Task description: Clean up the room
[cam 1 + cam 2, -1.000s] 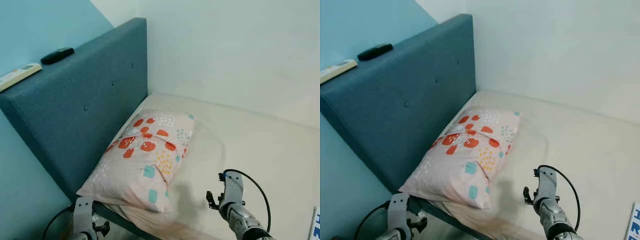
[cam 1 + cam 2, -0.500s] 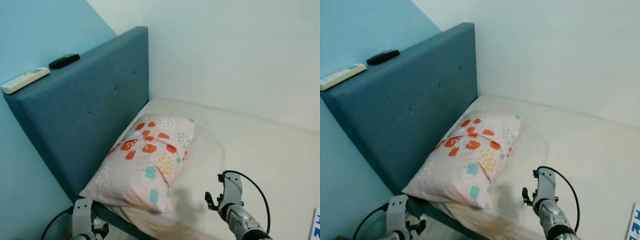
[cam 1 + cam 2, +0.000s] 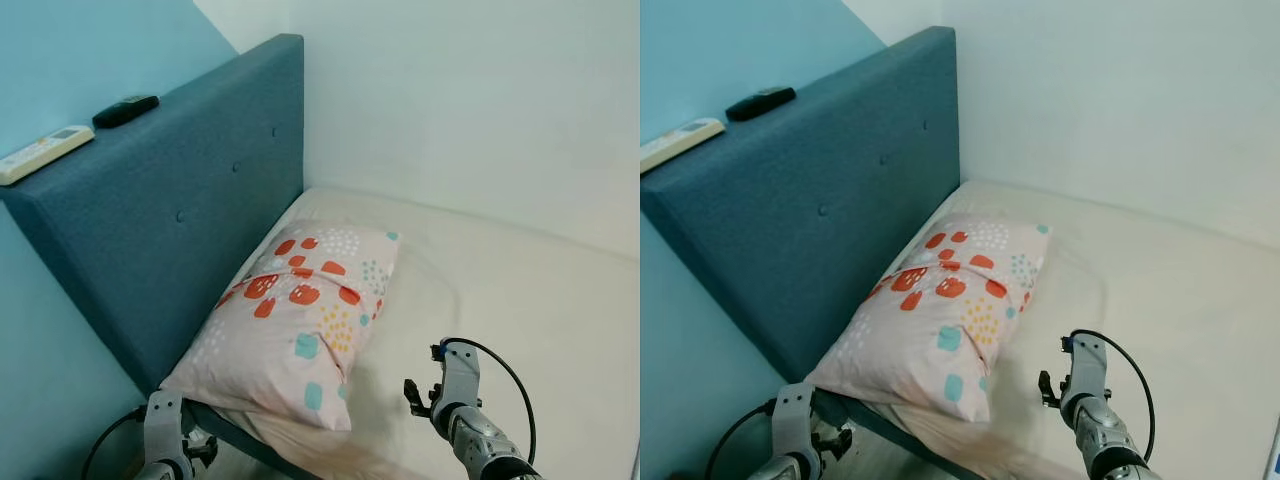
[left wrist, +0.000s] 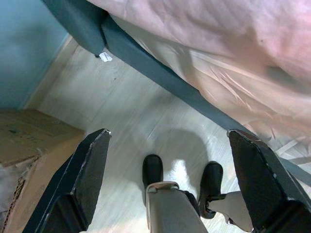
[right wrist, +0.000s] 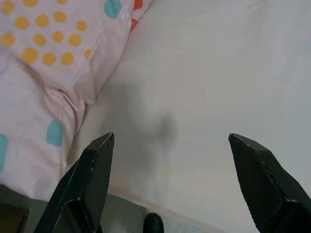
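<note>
Bed [image 3: 520, 290]: a cream sheet covered the mattress, which sat in the corner against a pale wall.
Pillow [image 3: 295, 320]: pink, printed with red, yellow and teal spots; it lay at the head of the bed, its long side against the headboard, one corner overhanging the near edge of the mattress.
Headboard [image 3: 170, 210]: dark blue padded fabric with buttons, standing against a blue wall.
White remote [image 3: 40, 155]: lay flat on top of the headboard, near its closer end.
Black remote [image 3: 125, 109]: lay on the same top edge, just beyond the white one and apart from it.
Left gripper [image 4: 172, 170]: hung low beside the bed frame, over the light wooden floor [image 4: 121, 121]; its fingers were spread wide and held nothing.
Right gripper [image 5: 167, 182]: hovered above the sheet just beside the pillow's lower corner; its fingers were spread wide and held nothing.
Cardboard box [image 4: 29, 145]: stood on the floor near the left gripper.
</note>
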Robot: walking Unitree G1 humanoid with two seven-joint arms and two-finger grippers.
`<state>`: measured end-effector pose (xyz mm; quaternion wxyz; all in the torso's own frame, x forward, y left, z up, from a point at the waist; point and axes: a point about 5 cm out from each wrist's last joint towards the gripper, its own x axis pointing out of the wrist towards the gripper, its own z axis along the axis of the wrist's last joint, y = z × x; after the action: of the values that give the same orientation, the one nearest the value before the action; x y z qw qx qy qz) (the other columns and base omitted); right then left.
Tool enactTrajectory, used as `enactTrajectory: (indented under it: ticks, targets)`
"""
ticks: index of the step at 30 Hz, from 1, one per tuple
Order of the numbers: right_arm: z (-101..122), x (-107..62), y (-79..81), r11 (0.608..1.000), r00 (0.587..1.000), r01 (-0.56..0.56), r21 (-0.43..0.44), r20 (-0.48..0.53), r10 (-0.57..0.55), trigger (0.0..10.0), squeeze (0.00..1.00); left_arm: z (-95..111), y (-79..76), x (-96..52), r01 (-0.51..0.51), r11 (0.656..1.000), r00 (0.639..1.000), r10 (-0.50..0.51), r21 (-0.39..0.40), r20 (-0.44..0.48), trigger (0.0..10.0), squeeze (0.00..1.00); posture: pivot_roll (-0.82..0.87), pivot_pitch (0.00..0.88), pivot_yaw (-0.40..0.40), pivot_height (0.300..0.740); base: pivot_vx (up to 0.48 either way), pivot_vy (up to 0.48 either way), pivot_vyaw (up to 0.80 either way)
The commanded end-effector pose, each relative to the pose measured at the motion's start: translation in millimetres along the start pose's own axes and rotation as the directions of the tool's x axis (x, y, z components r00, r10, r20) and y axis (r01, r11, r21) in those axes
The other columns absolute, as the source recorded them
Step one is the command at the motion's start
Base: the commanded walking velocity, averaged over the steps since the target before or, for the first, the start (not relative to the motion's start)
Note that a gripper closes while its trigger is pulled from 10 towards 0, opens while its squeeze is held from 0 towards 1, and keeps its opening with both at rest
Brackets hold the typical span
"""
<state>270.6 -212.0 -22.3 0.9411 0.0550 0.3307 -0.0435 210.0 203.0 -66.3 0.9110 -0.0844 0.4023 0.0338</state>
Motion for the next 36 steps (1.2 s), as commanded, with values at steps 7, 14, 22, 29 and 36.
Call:
enactTrajectory:
  ticks: [7, 14, 22, 29, 36]
  targets:
    - [-2.1, -0.4, 0.8, 1.0, 1.0, -0.006, -0.02, -0.002, 0.006, 10.0, 0.0, -3.1, 7.0, -2.2, -0.016, 1.0, 1.0, 0.016, 0.015, -0.005, 10.0, 0.0, 0.04, 0.0, -0.019, 0.74, 0.48, 0.0, 0.0]
    - [-1.0, -0.1, 1.2, 1.0, 1.0, -0.008, -0.024, -0.001, 0.008, 10.0, 0.0, -1.6, 8.0, -1.9, -0.031, 1.0, 1.0, 0.031, 0.007, -0.003, 10.0, 0.0, 0.04, 0.0, -0.017, 0.74, 0.0, 0.0, 0.0]
    - [-2.9, -0.5, 0.9, 1.0, 1.0, -0.007, -0.018, -0.004, 0.007, 10.0, 0.0, -2.7, 8.0, -2.0, -0.034, 0.999, 0.999, 0.034, 0.009, -0.008, 10.0, 0.0, 0.04, 0.0, -0.016, 0.74, 0.0, 0.0, 0.0]
    - [-6.1, -1.2, -0.1, 1.0, 1.0, -0.003, -0.016, -0.011, 0.003, 10.0, 0.0, -4.1, 8.5, -2.4, -0.034, 0.999, 0.999, 0.034, 0.001, -0.011, 10.0, 0.0, 0.04, 0.007, -0.014, 0.74, 0.0, 0.0, 0.0]
    - [-5.8, -0.9, 1.2, 1.0, 1.0, -0.003, -0.012, -0.011, 0.003, 10.0, 0.0, -3.7, 7.9, -2.4, -0.015, 1.0, 1.0, 0.015, 0.021, -0.014, 10.0, 0.0, 0.04, 0.007, -0.011, 0.74, 0.343, 0.0, 0.0]
